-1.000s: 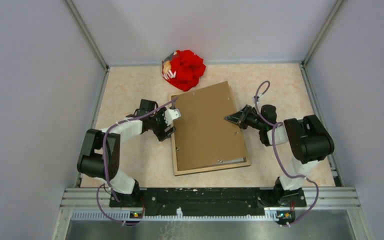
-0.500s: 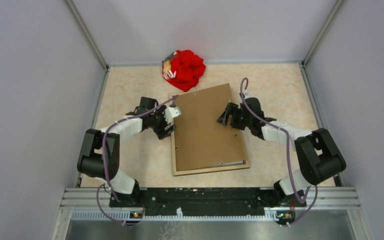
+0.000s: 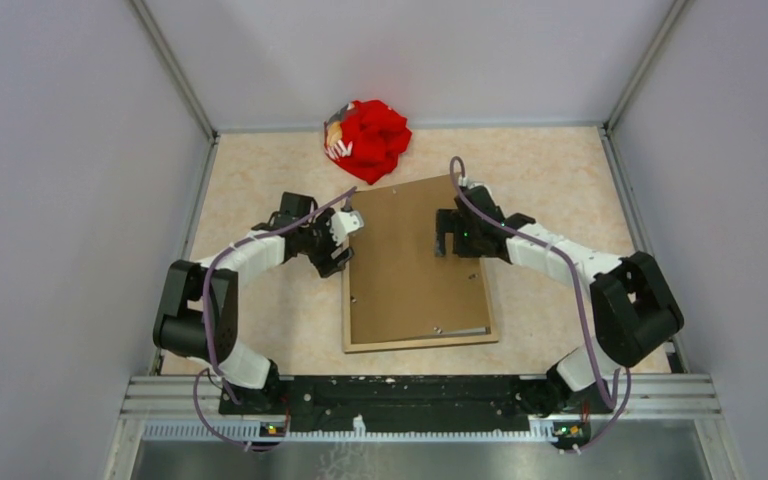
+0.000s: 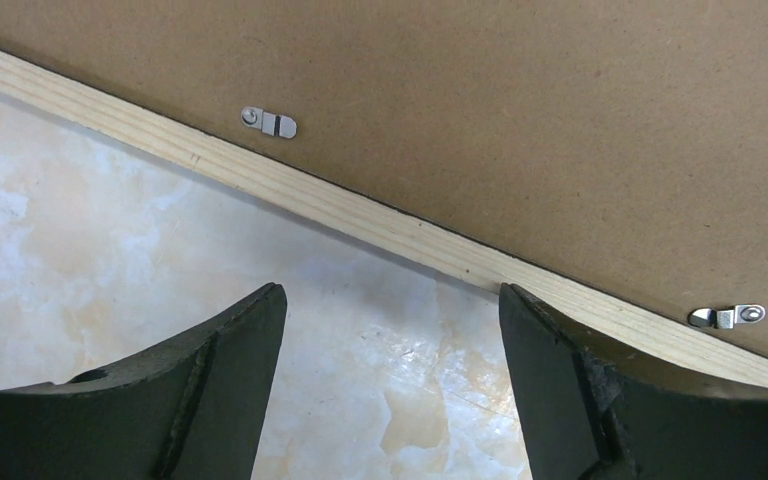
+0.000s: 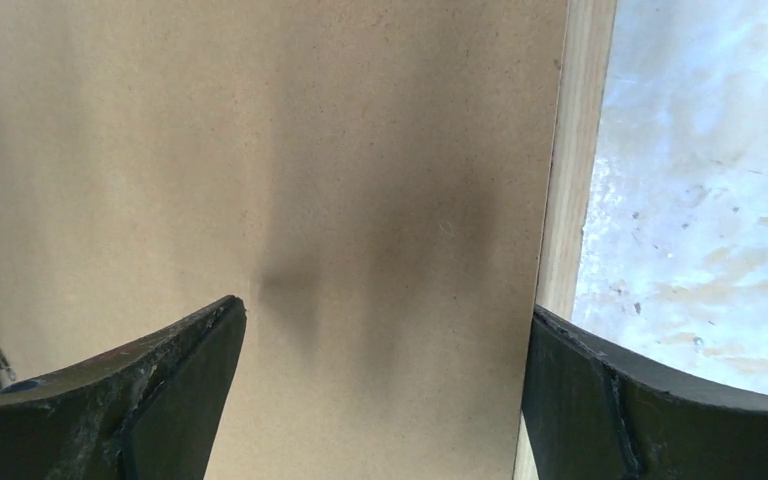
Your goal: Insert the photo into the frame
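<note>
The frame lies face down on the table, its light wood back showing as a border. The photo lies askew on it, not yet seated inside, brown board side up. My left gripper sits low at the frame's left edge, open and holding nothing. In the left wrist view the left gripper stands over bare table just short of the wood border, with two metal clips beyond. My right gripper hovers open over the board's far right part. In the right wrist view the right gripper spans the board, and one finger reaches the frame's wood strip.
A red cloth bundle lies at the back of the table, just beyond the frame's far corner. Grey walls close in the left, right and back. A metal rail with the arm bases runs along the near edge.
The right arm has turned its gripper above the board's right part, and its jaws have gone from shut to open. The frame has turned slightly. The left arm holds still.
</note>
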### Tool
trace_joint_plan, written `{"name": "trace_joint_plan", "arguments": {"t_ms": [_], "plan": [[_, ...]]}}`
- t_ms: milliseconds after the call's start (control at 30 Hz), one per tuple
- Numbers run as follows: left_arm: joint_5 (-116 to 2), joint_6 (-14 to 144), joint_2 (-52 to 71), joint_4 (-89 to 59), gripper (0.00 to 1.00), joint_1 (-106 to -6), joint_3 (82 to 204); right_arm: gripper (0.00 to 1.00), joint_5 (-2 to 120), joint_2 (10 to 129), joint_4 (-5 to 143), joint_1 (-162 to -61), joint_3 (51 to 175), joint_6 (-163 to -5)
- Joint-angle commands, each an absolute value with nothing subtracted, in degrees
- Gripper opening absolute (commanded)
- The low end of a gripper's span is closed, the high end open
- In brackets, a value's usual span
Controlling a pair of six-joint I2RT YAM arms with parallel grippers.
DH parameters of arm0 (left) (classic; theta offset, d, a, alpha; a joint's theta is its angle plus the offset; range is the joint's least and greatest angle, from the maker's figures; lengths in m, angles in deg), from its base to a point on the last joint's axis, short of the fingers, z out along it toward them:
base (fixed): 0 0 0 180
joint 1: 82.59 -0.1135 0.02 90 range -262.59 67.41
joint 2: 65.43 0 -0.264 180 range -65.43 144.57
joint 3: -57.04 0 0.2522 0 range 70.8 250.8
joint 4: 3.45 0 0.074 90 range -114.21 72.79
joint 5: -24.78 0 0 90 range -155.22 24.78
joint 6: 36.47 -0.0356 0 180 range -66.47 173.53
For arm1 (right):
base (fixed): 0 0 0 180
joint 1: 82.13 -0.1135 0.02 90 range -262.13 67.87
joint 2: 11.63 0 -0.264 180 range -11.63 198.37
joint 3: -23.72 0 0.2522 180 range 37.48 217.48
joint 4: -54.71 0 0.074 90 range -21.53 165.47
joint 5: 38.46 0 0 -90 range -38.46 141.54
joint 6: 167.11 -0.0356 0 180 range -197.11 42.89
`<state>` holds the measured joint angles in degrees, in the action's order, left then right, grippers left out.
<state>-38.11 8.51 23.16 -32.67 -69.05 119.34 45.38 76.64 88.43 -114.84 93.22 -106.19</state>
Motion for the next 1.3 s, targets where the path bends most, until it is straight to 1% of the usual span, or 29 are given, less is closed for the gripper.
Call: {"name": "trace_joint_plan", "arguments": {"t_ms": [0,200,367,433,500,533,567,633,667,767,800,900,1067,1267], "plan": [[-35.56,9.23,21.23,-31.93,0.84,-68.62,121.3,0.99,39.08,76.96,93.13,-117.07,97.06,-103.74],[-35.45,9.34,21.05,-32.08,0.84,-68.62,121.28,0.99,34.61,76.75,96.33,-117.76,98.57,-103.74],[-33.78,9.96,21.0,-32.6,0.85,-68.62,121.36,0.99,35.92,74.37,95.05,-117.75,98.49,-104.0],[-33.88,10.09,21.18,-33.09,0.85,-68.62,121.74,0.97,37.45,73.05,93.45,-117.85,98.24,-104.45],[-33.97,10.23,21.19,-33.76,0.85,-68.81,122.21,0.88,39.01,71.72,91.78,-118.08,97.97,-105.24],[-33.78,10.42,21.09,-34.26,0.85,-69.1,122.48,0.81,39.81,71.1,90.78,-118.44,97.61,-105.83],[-33.27,10.52,21.07,-34.86,0.85,-69.45,122.82,0.73,41.12,70.61,89.48,-119.04,97.24,-106.61],[-31.51,10.71,21.06,-36.14,0.84,-70.18,123.41,0.53,45.02,69.76,85.26,-120.48,95.73,-108.98],[-30.87,10.76,21.15,-36.6,0.84,-70.34,123.47,0.46,47.39,69.53,82.43,-121.72,94.2,-110.31],[-29.79,10.47,20.92,-37.06,0.84,-70.38,122.8,0.29,51.32,70.04,73.96,-125.28,90.69,-113.95],[-29.57,10.28,20.88,-37.09,0.84,-70.38,122.5,0.25,52.88,70.51,71.58,-126.55,89.71,-115.13],[-29.47,9.09,20.81,-37.47,0.83,-70.38,121.6,0.19,53.38,73.32,65.8,-130.52,88.08,-117.65],[-29.94,8.49,21.03,-36.96,0.81,-70.38,120.25,0.17,54.41,78.8,57.02,-135.2,86.75,-119.87],[-30.3,8.87,21.9,-36.9,0.79,-70.38,120.14,0.15,58.88,85.88,49.72,-136.15,87.33,-122.68]]}}
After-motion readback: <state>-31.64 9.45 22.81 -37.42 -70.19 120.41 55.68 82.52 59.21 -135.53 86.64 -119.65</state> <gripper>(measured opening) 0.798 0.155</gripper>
